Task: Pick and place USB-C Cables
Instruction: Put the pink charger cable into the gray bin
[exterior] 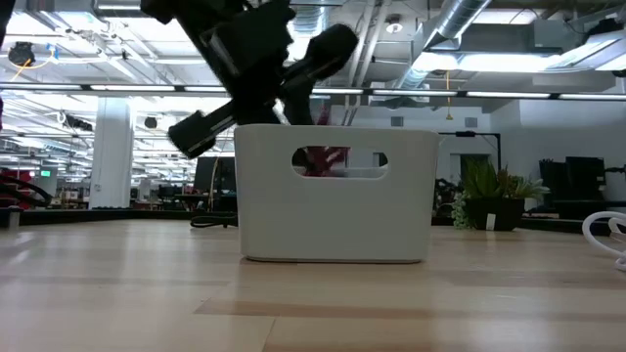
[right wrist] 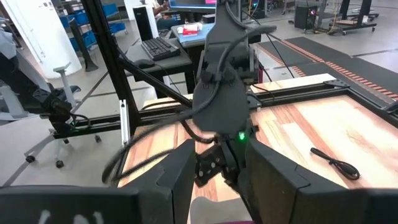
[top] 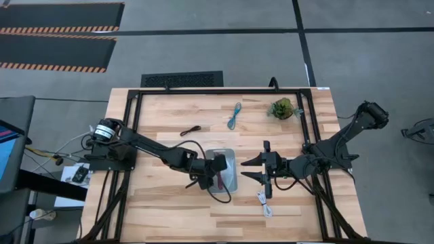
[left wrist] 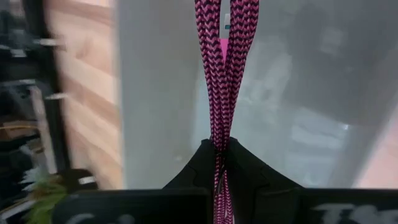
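The pale grey tray (top: 230, 161) stands mid-table. My left gripper (top: 218, 169) hangs over it, shut on the maroon USB-C cable (left wrist: 221, 74), which also shows through the tray's handle slot (exterior: 323, 159). My right gripper (top: 252, 169) waits open just right of the tray, with nothing between its fingers. The black cable (top: 190, 131) and the teal cable (top: 234, 116) lie on the far part of the table. The white cable (top: 264, 202) lies near the front, right of the tray. My left gripper pinches the maroon cable where two strands run side by side (left wrist: 219, 134), between its two fingers (left wrist: 249, 171). The fingers slant down from the table's left. The strands reach away from the fingertips down into the tray.
A green plant tuft (top: 281, 108) sits at the far right of the table. A dark frame (top: 135, 115) runs along the table's left, far and right sides. Bare wood lies in front of the tray and at the near left.
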Tool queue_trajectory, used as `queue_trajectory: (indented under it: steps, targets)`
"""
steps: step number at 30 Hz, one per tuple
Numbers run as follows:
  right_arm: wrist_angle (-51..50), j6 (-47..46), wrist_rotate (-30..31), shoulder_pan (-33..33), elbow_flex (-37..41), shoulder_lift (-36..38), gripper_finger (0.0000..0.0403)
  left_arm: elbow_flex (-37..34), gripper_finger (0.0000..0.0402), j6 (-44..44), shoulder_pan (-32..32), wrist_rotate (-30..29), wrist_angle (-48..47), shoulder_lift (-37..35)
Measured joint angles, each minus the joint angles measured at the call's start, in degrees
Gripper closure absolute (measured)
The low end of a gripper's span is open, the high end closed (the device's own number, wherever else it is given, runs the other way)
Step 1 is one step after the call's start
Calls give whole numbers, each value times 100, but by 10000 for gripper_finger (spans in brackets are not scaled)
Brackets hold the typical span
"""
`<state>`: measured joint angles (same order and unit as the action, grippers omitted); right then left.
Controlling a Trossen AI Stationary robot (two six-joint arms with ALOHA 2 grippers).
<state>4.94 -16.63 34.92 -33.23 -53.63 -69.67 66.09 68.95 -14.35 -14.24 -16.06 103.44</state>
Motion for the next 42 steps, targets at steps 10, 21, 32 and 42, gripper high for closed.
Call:
queue_trajectory:
  steps: [10, 21, 32, 42]
  targets:
    - [-83, -9, -5, -28, 3, 1, 239, 54, 399, 50, -4, -268, 2, 549]
    - [-165, -47, -22, -37, 4, 0, 242, 59, 398, 179, -42, -57, -137, 643]
    - [-167, -47, -24, -39, 3, 0, 242, 63, 371, 367, -48, 33, -345, 643]
    - [-167, -45, -26, -39, 4, 0, 245, 57, 360, 528, -143, -258, -350, 643]
